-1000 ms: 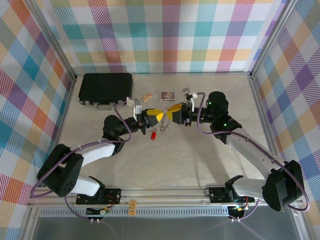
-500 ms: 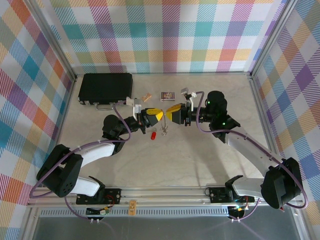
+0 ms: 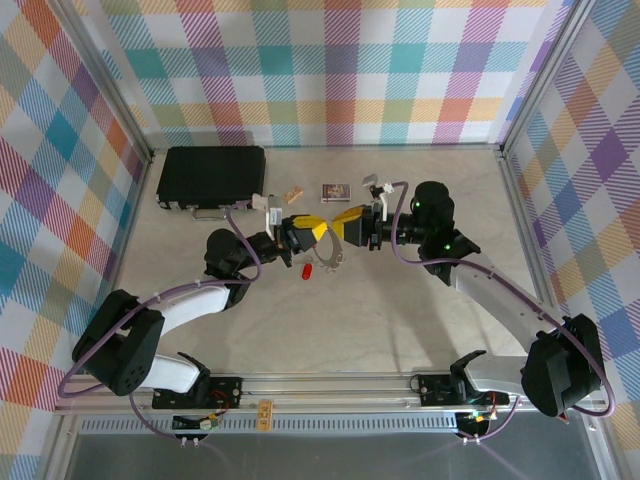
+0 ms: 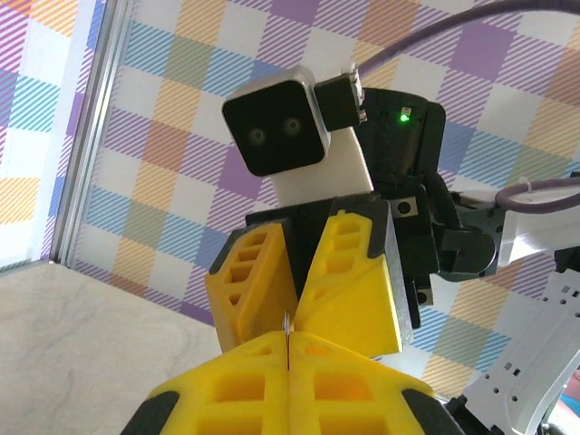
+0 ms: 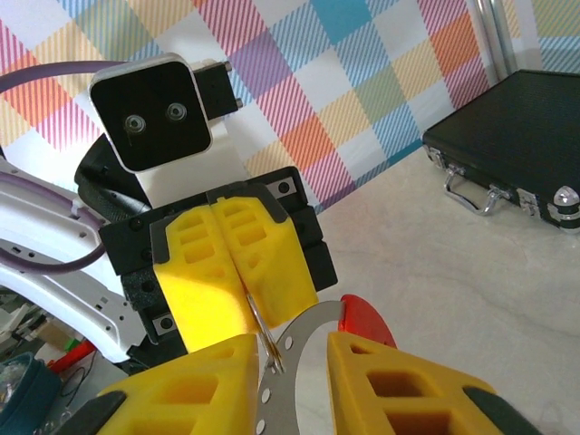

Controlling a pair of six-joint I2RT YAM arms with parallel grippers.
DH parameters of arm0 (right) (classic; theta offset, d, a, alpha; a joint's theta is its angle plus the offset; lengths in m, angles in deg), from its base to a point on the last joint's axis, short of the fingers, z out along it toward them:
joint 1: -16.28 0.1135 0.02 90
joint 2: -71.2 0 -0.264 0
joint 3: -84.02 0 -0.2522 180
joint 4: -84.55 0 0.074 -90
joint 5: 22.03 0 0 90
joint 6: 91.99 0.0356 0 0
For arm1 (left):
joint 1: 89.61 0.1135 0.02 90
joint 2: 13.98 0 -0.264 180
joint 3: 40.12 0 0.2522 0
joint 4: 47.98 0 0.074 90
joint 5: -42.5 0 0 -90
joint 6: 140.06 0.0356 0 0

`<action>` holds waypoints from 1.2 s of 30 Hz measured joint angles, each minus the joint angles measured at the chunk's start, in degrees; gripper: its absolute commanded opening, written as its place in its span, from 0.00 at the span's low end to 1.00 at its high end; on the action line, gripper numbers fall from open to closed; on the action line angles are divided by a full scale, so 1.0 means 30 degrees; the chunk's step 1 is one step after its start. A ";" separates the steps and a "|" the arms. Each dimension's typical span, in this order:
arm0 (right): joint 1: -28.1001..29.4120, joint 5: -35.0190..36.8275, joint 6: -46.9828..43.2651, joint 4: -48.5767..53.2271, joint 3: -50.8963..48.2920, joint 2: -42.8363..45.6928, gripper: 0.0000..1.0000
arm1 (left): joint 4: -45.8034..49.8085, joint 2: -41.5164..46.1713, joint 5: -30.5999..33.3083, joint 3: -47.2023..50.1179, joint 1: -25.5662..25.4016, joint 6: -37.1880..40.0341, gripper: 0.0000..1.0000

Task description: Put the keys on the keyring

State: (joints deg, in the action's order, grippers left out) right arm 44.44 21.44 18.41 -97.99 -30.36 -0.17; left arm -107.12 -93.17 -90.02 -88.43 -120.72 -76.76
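right gripper has edged nearer; jaws slightly apart around keyring, grip unclear; left gripper pinches it; keys nearby.

Walls: multicolour plaid fabric, three sides. Corner posts: aluminium profile. Tabletop: beige, marbled, matte. Aluminium rail along near edge. Lighting even, shadows soft.

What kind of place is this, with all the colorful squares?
Probably a robot practice booth, not a home: checked walls all around, and a left arm and right arm bolted to a metal rail at the table edge.
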 measured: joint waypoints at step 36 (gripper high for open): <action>-0.0015 -0.0947 -0.0087 -0.0554 0.0007 -0.0138 0.00 | -0.0262 -0.0517 -0.0066 -0.0364 -0.0248 -0.0401 0.01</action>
State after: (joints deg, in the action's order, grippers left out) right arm 44.40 18.60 18.15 -99.65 -30.34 -0.59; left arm -107.91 -94.73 -90.22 -89.52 -121.47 -77.96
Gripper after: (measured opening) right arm 0.055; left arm 0.054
